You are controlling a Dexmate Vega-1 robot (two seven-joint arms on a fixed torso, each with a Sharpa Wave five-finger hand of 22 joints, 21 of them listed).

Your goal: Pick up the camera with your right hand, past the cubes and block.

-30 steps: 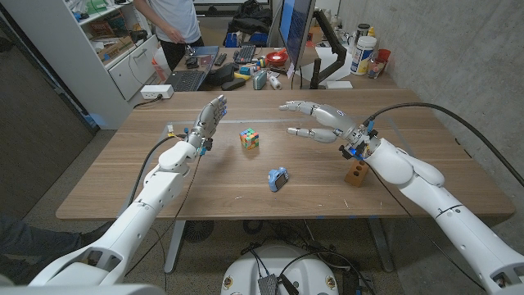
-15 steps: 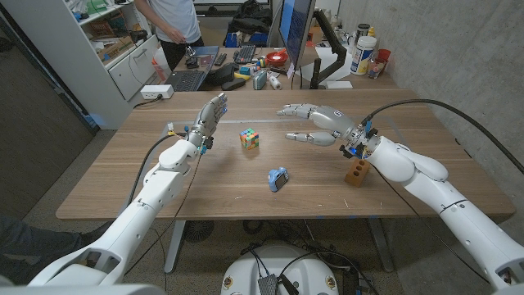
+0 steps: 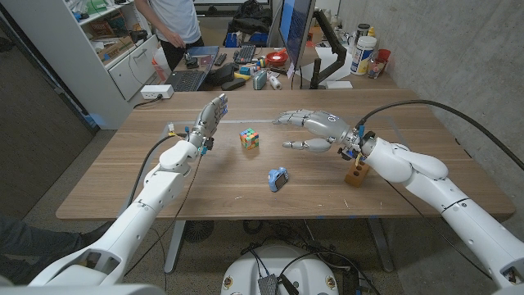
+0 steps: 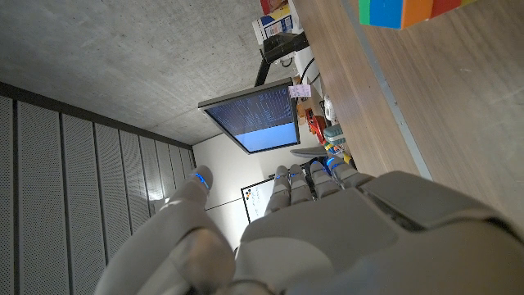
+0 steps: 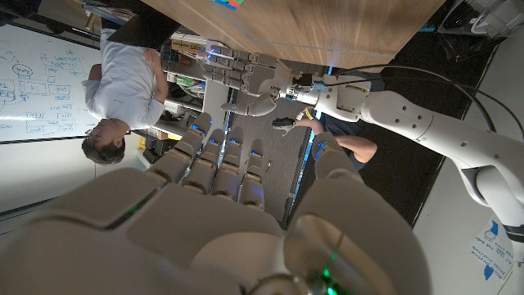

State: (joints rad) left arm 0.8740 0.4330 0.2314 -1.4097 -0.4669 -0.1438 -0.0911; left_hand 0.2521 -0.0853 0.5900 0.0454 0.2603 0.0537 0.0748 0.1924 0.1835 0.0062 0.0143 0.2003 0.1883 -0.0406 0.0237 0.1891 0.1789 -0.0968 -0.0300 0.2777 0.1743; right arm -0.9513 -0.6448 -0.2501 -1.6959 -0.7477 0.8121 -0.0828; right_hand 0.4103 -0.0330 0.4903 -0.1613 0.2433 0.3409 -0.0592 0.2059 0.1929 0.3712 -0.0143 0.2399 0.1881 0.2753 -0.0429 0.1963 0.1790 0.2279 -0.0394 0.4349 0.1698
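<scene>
Evenly lit from overhead, bright but soft. Faint, short shadows under the multicoloured puzzle cube (image 3: 250, 139) and small blue camera (image 3: 278, 179) on the brown wooden table (image 3: 205, 176). Sharp in the head view, slight bending at edges. Close grey robot hands (image 4: 344, 238) blurred in wrist views; glowing blue monitor screen (image 4: 255, 119).

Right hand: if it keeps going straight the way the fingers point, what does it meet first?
Probably the colourful cube. The right hand points toward the robot's left, open, above the table; height is unclear, so it might pass over.
</scene>
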